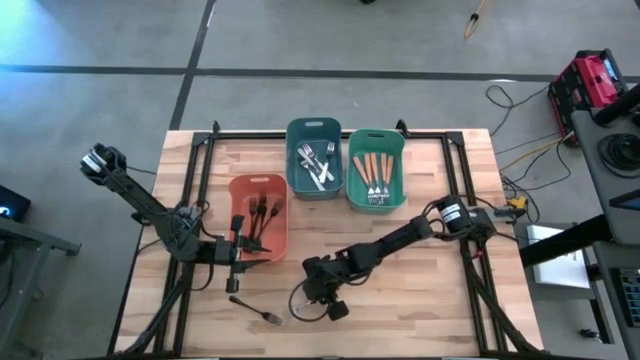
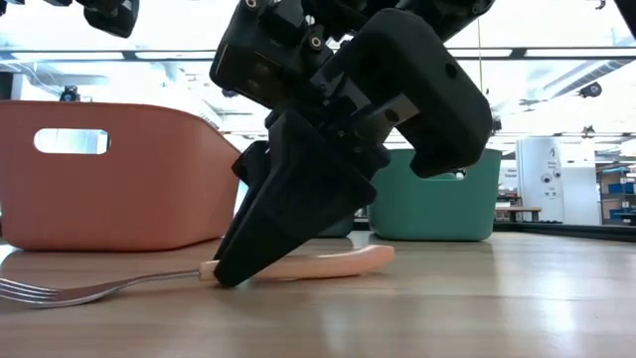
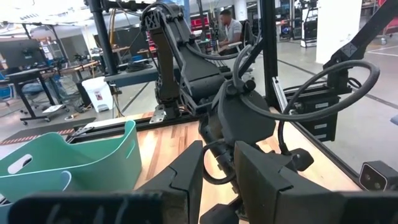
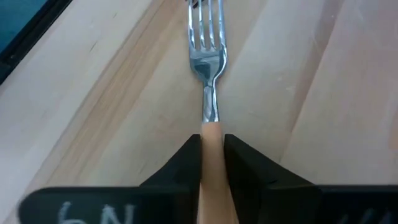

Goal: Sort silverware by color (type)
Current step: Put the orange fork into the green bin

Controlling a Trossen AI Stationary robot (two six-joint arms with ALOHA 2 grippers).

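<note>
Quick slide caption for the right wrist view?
Right tool closed on the orange-handled fork lying on the wooden table.

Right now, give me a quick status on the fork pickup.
Right gripper shut on orange-handled fork, fork flat on table. Left gripper waiting by salmon bin. Nothing blocking.
</note>
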